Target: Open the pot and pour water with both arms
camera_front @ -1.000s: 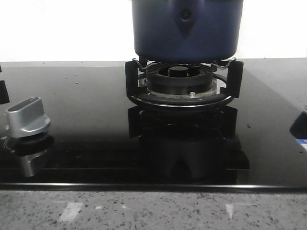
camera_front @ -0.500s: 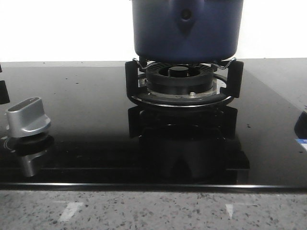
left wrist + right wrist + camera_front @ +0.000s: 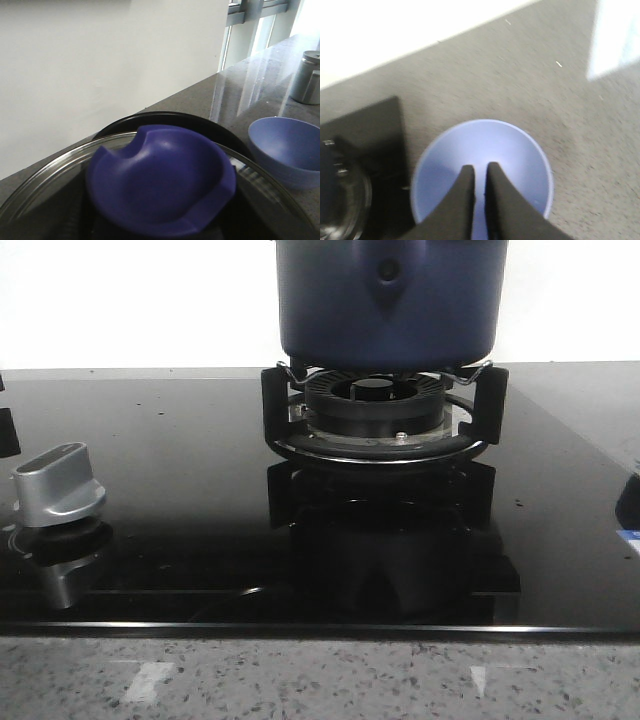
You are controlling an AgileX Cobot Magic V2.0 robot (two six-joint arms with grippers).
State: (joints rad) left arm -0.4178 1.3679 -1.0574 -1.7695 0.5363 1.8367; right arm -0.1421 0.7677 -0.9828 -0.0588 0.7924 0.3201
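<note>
Front view shows the pot (image 3: 390, 300) on the burner (image 3: 378, 410), nothing poured; right gripper (image 3: 480, 177) nearly closed, empty, above the bowl (image 3: 482, 150) beside the burner; left gripper holding the lid off the pot by its knob.

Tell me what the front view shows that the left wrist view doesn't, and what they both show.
Only the front view shows the burner under the pot, the black grate, the glossy cooktop and the silver knob. Only the left wrist view shows the glass lid with its blue knob, the lighter blue bowl and a metal canister. They share the granite counter; the left wrist view also shows the left gripper around the lid's knob.
</note>
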